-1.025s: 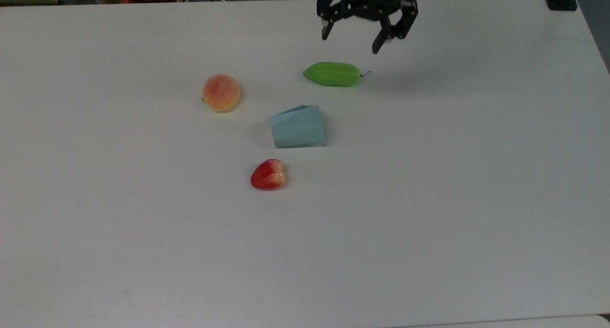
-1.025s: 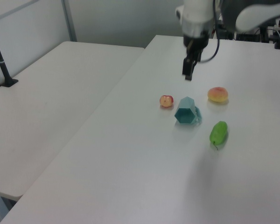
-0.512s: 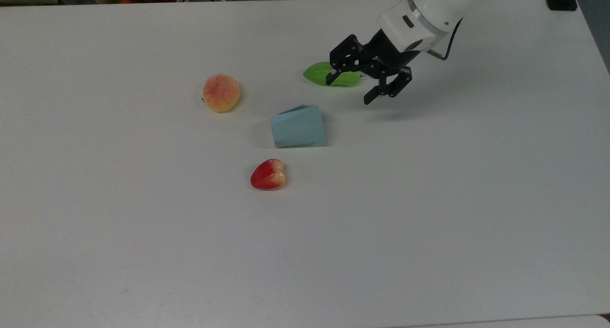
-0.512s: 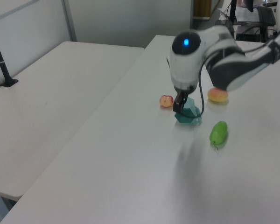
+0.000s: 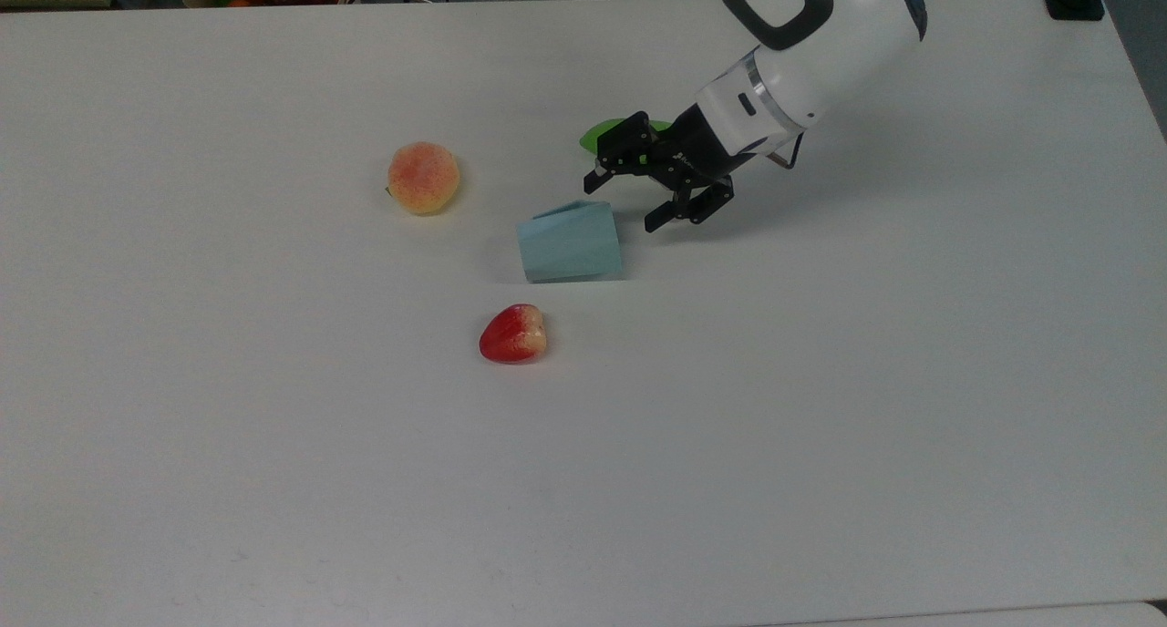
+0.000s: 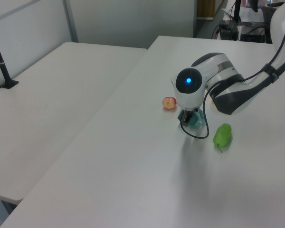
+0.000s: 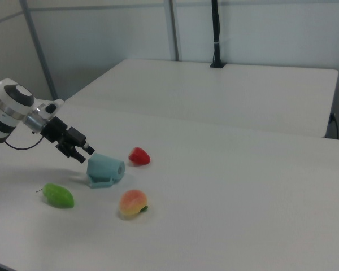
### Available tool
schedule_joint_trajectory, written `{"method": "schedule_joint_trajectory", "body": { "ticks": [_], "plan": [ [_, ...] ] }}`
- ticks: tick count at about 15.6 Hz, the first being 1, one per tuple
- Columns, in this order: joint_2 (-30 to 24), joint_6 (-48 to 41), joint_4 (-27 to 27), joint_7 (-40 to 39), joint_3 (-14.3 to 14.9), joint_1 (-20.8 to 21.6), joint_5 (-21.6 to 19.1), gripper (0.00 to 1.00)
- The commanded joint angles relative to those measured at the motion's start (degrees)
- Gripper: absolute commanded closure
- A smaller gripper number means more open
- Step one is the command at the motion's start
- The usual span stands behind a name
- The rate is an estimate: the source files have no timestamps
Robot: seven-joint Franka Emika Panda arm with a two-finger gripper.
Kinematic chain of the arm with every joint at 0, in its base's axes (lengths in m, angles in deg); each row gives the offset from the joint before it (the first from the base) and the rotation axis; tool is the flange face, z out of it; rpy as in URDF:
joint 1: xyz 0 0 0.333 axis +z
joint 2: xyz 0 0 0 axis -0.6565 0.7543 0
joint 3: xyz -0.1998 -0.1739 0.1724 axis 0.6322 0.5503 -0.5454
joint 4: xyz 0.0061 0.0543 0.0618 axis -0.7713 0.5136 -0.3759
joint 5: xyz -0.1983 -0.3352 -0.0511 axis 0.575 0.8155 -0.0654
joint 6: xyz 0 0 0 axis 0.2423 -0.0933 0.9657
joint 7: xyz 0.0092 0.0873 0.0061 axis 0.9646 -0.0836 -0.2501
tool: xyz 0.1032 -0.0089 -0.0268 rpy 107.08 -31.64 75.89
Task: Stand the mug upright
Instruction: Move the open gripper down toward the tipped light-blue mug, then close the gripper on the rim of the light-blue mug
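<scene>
Pale blue faceted matte mug [image 5: 571,241] lying on its side mid white surface [image 5: 821,408], handle against the surface in the right view. Black two-finger pincer [image 5: 621,205] spread open, empty, just right of mug in the top view. Green cucumber-like fruit [image 6: 222,135] behind pincer; round peach [image 5: 423,178] far-left, red strawberry-like fruit [image 5: 513,334] near.

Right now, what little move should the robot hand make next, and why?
Probably slide a bit further toward the mug so its open fingers sit around the near end. The mug lies on its side on the table, and the gripper is beside it, tilted low, not touching it yet.
</scene>
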Motion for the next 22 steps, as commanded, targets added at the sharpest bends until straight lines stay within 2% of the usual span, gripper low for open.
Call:
{"method": "schedule_joint_trajectory", "body": {
  "ticks": [1,4,9,10,11,13,14,15,18,20,22],
  "plan": [
    [-0.06,1.58,2.1,1.14,0.05,-1.41,2.78,0.0],
    [0.11,1.58,2.8,1.14,0.13,-2.64,3.05,0.04],
    [0.81,1.66,3.24,1.05,0.22,-4.4,4.72,0.04],
    [0.9,1.75,3.51,1.05,0.22,-4.49,5.24,0.1],
    [0.9,1.75,3.51,0.97,0.31,-4.75,5.42,0.21],
    [0.9,1.84,4.12,0.88,0.22,-4.84,5.51,0.62],
    [0.73,2.45,4.12,0.97,0.22,-4.84,5.34,0.88],
    [0.64,3.06,4.04,0.97,0.22,-4.84,4.99,1.0],
    [-0.15,3.33,3.6,0.88,0.13,-5.02,3.32,1.0],
    [-1.98,3.42,2.37,0.27,0.13,-6.24,-1.41,1.0],
    [-3.83,4.12,0.53,-3.32,0.13,-7.21,-9.21,1.0]
  ]
}}
